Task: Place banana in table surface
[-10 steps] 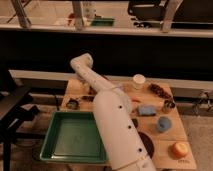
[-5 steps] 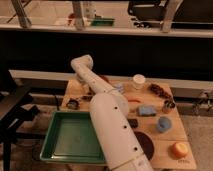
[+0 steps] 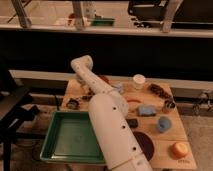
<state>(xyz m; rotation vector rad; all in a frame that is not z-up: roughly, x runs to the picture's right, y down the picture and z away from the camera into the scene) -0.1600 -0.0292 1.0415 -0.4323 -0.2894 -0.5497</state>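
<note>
My white arm rises from the bottom centre and bends at an elbow over the far left of the table surface (image 3: 150, 98), a light tan wooden top. From the elbow it dips down to the gripper (image 3: 86, 93), which sits low over the table's left part, mostly behind the arm. The banana is hidden; I cannot make out any pale-yellow piece at the gripper.
A green tray (image 3: 59, 145) lies front left. On the table stand a white cup (image 3: 139, 80), an orange-red carrot-like piece (image 3: 131, 100), two blue items (image 3: 146, 110), a metal can (image 3: 169, 105), a dark disc (image 3: 145, 142) and an orange object (image 3: 179, 149). A small dark object (image 3: 74, 103) sits beside the gripper.
The thick arm segment has hardly shifted across the view. The elbow stays over the far left of the table, and the objects have not moved.
</note>
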